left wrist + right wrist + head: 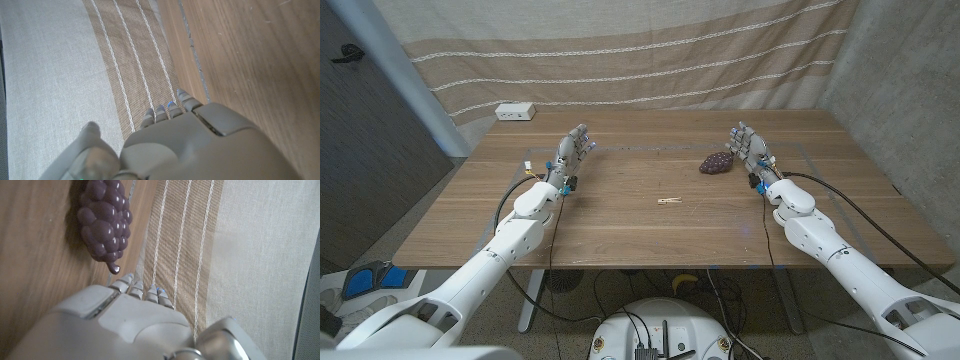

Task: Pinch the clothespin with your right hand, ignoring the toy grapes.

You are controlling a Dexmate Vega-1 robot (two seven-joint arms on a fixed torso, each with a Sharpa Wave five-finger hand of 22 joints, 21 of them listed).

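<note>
Clothespin (671, 201), slim pale wood; knobbly purple toy grapes (716, 163).

A: What do the robot's arms look like?
B: They are white and smooth, with round parts. A black cable (525, 182) runs along the left arm (490, 262), and another black cable runs along the right arm (840, 250).
A: And the hands?
B: The left hand (575, 150) and right hand (751, 148) are grey. Small blue bits show near the fingertips (171, 105). There are blue bits at the wrists too.
</note>
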